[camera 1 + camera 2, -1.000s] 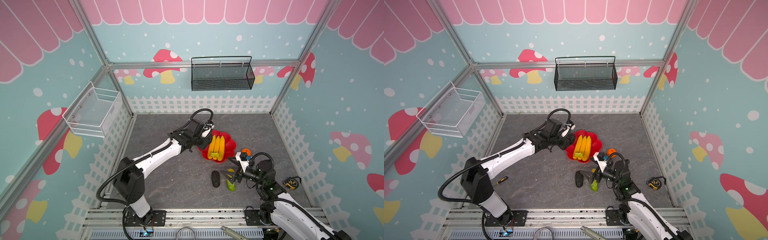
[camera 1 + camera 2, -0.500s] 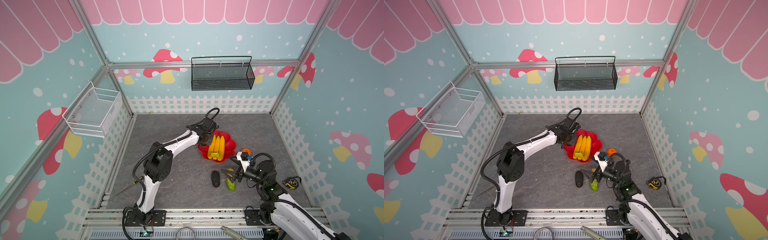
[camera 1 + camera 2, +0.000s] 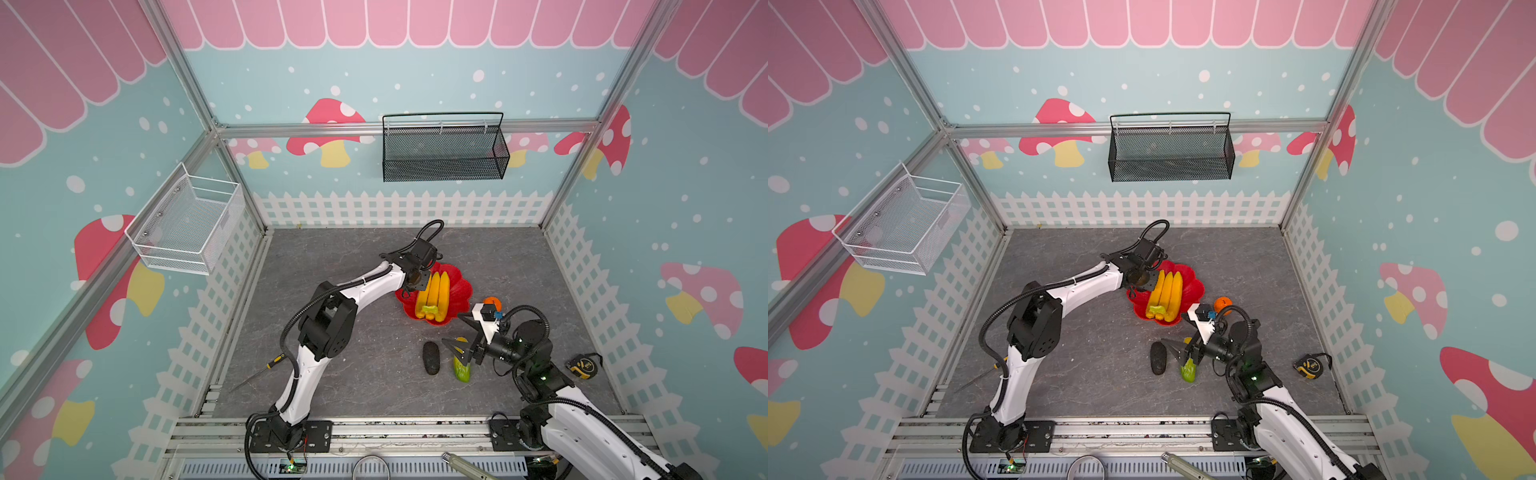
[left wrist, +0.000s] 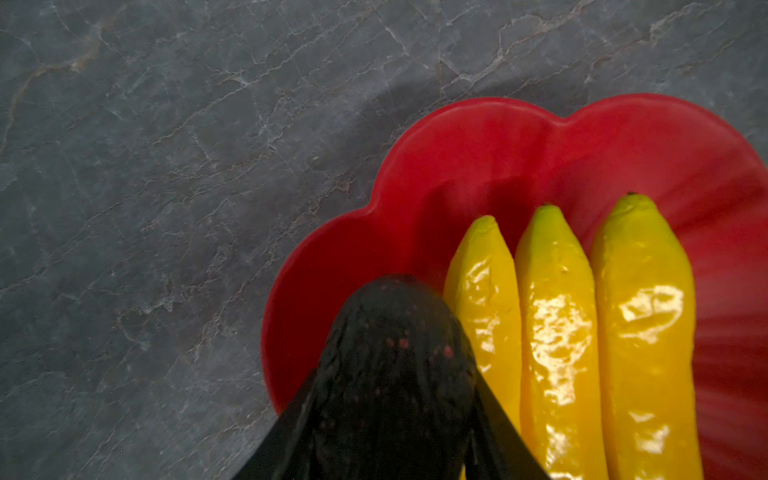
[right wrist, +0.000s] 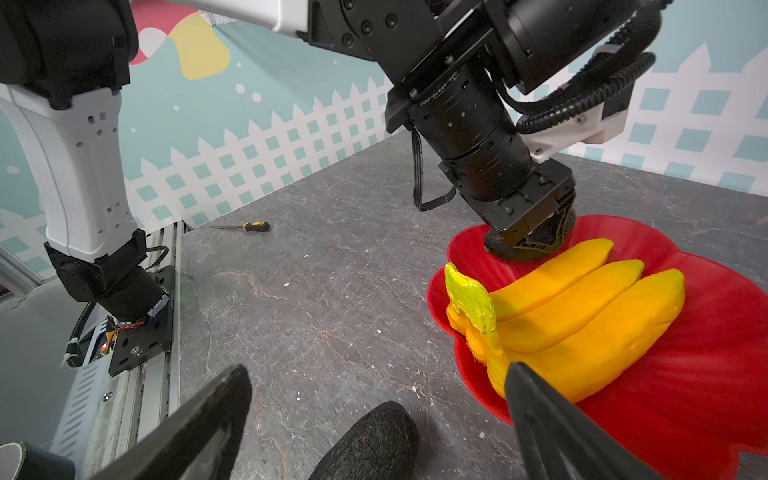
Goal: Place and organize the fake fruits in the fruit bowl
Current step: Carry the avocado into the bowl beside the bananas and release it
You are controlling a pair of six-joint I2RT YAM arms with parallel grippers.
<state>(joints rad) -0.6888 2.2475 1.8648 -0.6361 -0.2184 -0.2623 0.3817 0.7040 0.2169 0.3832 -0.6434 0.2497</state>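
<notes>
The red scalloped fruit bowl (image 3: 461, 286) (image 3: 1196, 286) holds the yellow banana bunch (image 3: 434, 297) (image 5: 582, 316). My left gripper (image 4: 392, 386) (image 5: 528, 241) is shut on a dark bumpy avocado (image 4: 395, 353) and holds it low over the bowl's rim, right beside the bananas. A second avocado (image 3: 431, 358) (image 5: 370, 444) lies on the floor in front of the bowl, next to the yellow-green fruit (image 3: 462, 370). My right gripper (image 3: 451, 329) (image 5: 376, 376) hovers open above these two with nothing in it. The small orange (image 3: 491, 300) sits to the right of the bowl, partly hidden behind the right wrist.
A yellow-black tape measure (image 3: 584, 366) lies at the right wall. A screwdriver (image 3: 266, 368) (image 5: 249, 226) lies at the front left. A black mesh basket (image 3: 442, 149) hangs on the back wall and a white one (image 3: 187, 226) on the left wall.
My left gripper has carried the avocado a little to the right, down to the bowl's left rim, and the arm's elbow has swung over. The right gripper has hardly moved.
</notes>
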